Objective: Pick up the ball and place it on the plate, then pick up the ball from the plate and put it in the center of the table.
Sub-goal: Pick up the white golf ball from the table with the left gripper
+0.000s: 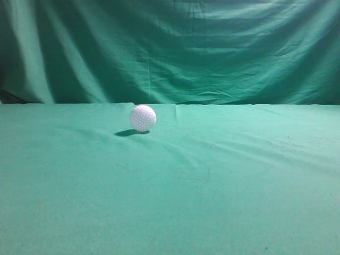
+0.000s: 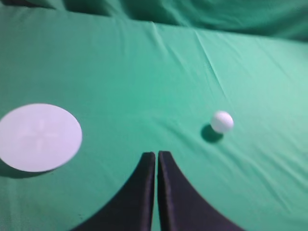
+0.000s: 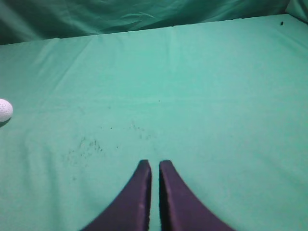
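The white dimpled ball (image 1: 143, 118) rests on the green table (image 1: 223, 180), left of the middle toward the back. It shows in the left wrist view (image 2: 222, 121) ahead and to the right of my shut, empty left gripper (image 2: 157, 155). A round white plate (image 2: 39, 137) lies flat to that gripper's left. In the right wrist view the ball (image 3: 4, 110) sits at the far left edge, well away from my shut, empty right gripper (image 3: 154, 164). Neither gripper nor the plate shows in the exterior view.
A draped darker green cloth backdrop (image 1: 175, 48) hangs behind the table's far edge. The table cloth has shallow wrinkles and some dark specks (image 3: 84, 147) ahead of the right gripper.
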